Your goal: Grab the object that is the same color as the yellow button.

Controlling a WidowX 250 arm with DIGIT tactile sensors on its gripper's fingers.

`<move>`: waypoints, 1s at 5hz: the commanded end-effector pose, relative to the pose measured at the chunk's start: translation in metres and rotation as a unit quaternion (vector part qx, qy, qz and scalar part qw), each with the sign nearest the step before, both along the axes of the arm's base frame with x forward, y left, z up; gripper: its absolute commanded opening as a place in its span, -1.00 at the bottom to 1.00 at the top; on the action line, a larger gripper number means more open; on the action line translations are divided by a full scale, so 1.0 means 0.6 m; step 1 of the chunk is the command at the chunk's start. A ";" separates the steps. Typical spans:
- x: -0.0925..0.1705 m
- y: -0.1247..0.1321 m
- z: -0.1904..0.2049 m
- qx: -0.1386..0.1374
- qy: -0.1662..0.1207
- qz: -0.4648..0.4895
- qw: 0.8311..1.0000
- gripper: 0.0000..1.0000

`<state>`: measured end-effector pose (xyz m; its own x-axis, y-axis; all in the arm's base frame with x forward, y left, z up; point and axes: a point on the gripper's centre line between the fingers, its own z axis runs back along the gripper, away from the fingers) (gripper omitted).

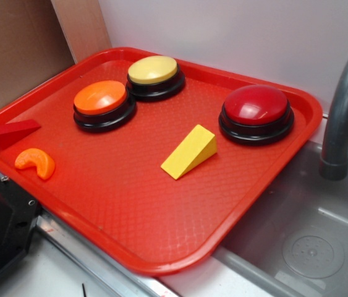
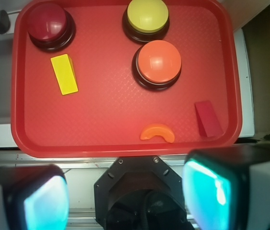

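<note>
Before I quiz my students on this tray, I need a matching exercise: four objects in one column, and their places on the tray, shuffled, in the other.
Places as seen in the exterior view.

Column 1
1. yellow wedge
2. red wedge
3. orange crescent
4. yellow button

Column 2
A. at the tray's far rim, next to the orange button
B. near the middle, in front of the red button
C. at the left edge, behind the crescent
D. near the left front rim

Pairs: 1-B, 2-C, 3-D, 4-A
</note>
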<state>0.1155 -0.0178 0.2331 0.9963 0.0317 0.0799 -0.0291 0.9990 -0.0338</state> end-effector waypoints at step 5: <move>0.140 -0.166 -0.184 -0.004 -0.045 -0.029 0.999 1.00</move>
